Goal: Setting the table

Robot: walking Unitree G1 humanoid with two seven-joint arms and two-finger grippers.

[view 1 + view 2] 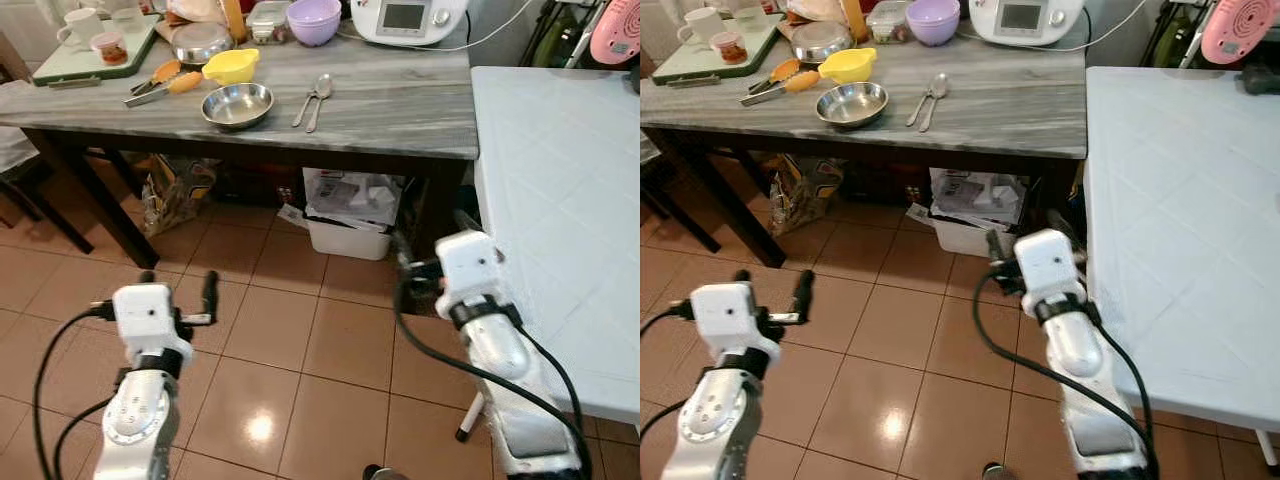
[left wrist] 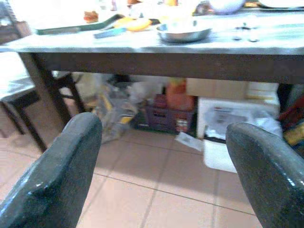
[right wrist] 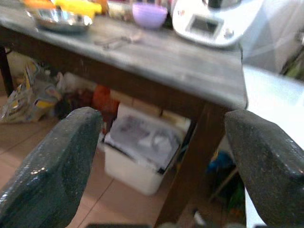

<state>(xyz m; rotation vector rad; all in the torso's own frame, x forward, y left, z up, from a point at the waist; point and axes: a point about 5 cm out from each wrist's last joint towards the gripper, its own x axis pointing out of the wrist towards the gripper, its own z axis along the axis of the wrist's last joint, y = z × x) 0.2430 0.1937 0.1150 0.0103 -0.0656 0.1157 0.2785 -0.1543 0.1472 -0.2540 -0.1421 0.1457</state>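
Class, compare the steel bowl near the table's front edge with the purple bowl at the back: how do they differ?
The steel bowl is shiny metal, wide and shallow. The purple bowl is matte, deeper and narrower. It stands beside a white appliance; the steel one sits by two spoons. Both are upright on the grey table.

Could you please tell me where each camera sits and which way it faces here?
Left eye view: on the head, looking down at the grey wooden table; left gripper and right gripper show.
Right eye view: same scene.
Left wrist view: looks between its black fingers at the round steel bowl.
Right wrist view: faces the white plastic bin.
All share the table.
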